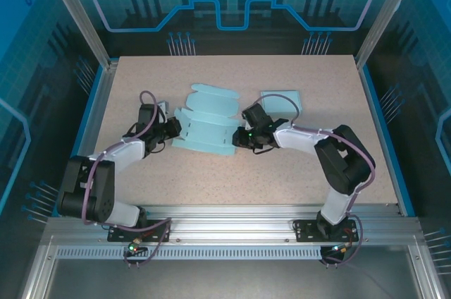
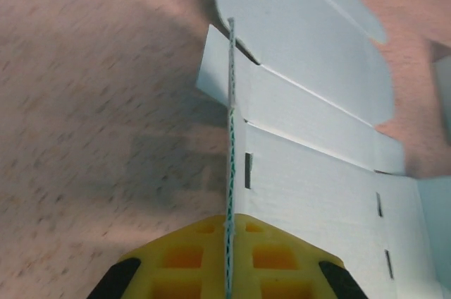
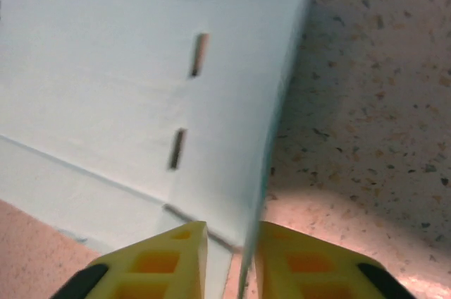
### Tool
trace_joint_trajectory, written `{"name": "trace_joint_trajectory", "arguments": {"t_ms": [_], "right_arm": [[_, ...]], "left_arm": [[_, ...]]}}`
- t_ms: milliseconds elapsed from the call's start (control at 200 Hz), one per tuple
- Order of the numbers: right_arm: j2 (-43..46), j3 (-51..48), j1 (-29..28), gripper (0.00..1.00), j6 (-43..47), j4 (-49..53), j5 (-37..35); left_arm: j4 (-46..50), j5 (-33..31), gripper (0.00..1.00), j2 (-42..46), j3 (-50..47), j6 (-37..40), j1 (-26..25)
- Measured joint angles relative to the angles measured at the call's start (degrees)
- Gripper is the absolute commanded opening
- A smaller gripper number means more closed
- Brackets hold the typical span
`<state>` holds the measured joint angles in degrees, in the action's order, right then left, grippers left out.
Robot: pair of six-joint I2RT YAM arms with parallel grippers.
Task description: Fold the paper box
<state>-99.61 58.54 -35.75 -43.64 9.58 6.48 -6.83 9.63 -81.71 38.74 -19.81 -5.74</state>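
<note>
the paper box (image 1: 208, 126), a flat light-blue blank with creases and small slots, is lying in the middle of the speckled table (image 1: 282, 172), with its rounded flaps pointing toward the top of the frame in the top view. the left gripper (image 1: 171, 130) is reaching in at the blank's left edge, and the right gripper (image 1: 239, 137) is sitting at its right edge, so the blank is lying between the two. in the left wrist view the yellow fingers (image 2: 183, 260) are pressing fully together at the bottom of the frame, pinching a side flap (image 2: 230, 137) of the box that is standing upright and showing edge-on as a thin line running up the centre, while the rest of the blank is spreading flat to the right. in the right wrist view the yellow fingers (image 3: 169, 260) are standing a little apart at the bottom of the frame, with the raised right edge of the box (image 3: 282, 101) running down into the gap between them; they are not clamping it. a smaller light-blue piece (image 1: 282, 99) is lying apart on the table, up and to the right of the blank in the top view.
</note>
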Motion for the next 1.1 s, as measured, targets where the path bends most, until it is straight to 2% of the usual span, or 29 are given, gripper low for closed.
{"name": "trace_joint_trajectory", "arguments": {"t_ms": [80, 130, 155, 185, 390, 450, 505, 600, 800, 1096], "right_arm": [[4.6, 0.0, -0.1, 0.37, 3.0, 1.3, -0.5], [8.1, 0.0, -0.2, 0.53, 5.3, 2.3, -1.1], [10.0, 0.0, -0.3, 0.66, 6.1, 2.7, -1.6], [12.2, 0.0, -0.3, 0.71, 7.2, 3.3, -1.9], [26.4, 0.1, -1.0, 0.69, 17.7, 9.7, -5.0], [29.6, 0.1, -1.2, 0.7, 20.7, 11.5, -5.2], [32.2, 0.4, -1.3, 0.75, 23.6, 12.8, -5.2], [36.0, 2.3, -1.4, 0.73, 28.9, 15.0, -4.2], [37.6, 10.0, -1.4, 0.65, 38.5, 17.9, 0.7], [36.2, 19.2, -1.4, 0.61, 47.6, 24.0, 6.2]], "left_arm": [[1.7, 3.2, 0.0, 1.6, 3.3, 3.4, 0.0], [3.3, 5.1, 0.0, 3.2, 5.7, 5.8, 0.0], [4.3, 5.9, 0.0, 4.1, 7.0, 7.3, -0.1], [5.6, 6.8, 0.0, 5.2, 8.4, 8.9, -0.1], [16.1, 11.9, 0.0, 10.5, 20.1, 20.9, -1.5], [19.4, 13.2, 0.0, 10.9, 23.4, 24.1, -2.3], [22.9, 14.4, 0.0, 10.8, 26.7, 26.8, -3.2], [30.0, 16.8, 0.0, 9.8, 33.4, 32.6, -5.8], [41.9, 19.5, 0.0, 5.8, 45.4, 44.5, -12.0], [49.1, 20.2, 0.0, 1.8, 47.0, 55.7, -18.6]]}}
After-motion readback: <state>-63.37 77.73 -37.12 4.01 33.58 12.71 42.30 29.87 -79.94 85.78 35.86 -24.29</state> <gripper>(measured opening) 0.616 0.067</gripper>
